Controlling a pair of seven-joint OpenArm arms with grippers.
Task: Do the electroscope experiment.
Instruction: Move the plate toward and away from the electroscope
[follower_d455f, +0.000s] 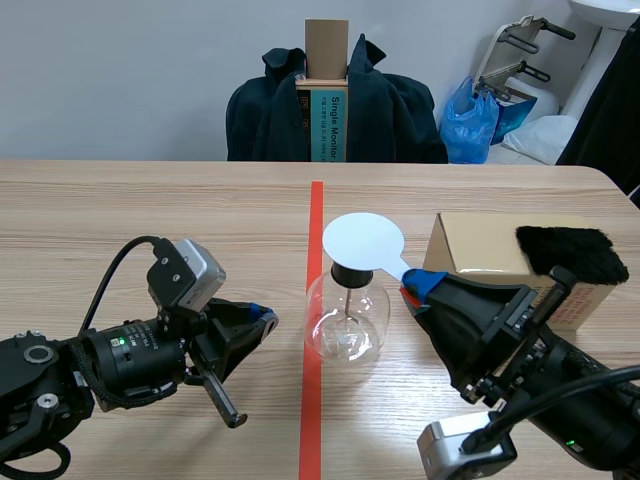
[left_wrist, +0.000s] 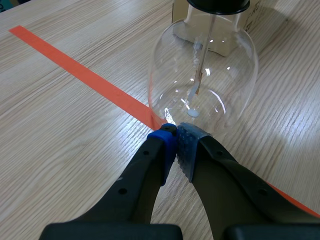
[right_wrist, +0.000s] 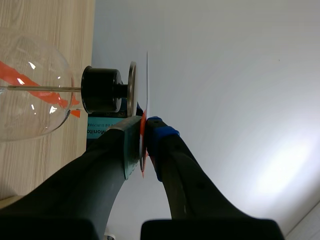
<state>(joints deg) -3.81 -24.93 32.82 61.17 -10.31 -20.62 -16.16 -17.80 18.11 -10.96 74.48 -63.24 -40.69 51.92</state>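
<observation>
The electroscope, a clear glass flask (follower_d455f: 346, 322) with a black stopper (right_wrist: 101, 90) and a metal top plate (right_wrist: 132, 85), stands on the red tape line at the table's middle. Inside the flask (left_wrist: 202, 75) a rod with thin leaves hangs down. My right gripper (follower_d455f: 418, 285) is shut on the handle of a white round disc (follower_d455f: 363, 240), held flat just above the top plate. In the right wrist view the disc (right_wrist: 147, 75) shows edge-on, a narrow gap from the plate, ahead of the gripper (right_wrist: 145, 130). My left gripper (follower_d455f: 265, 318) is shut on nothing, its tips (left_wrist: 176, 135) a little left of the flask.
A cardboard box (follower_d455f: 490, 258) stands right of the flask, with a black fur pad (follower_d455f: 565, 252) on its right end. Across the table a dark jacket (follower_d455f: 390, 110) hangs over a chair with a tall box (follower_d455f: 327, 95).
</observation>
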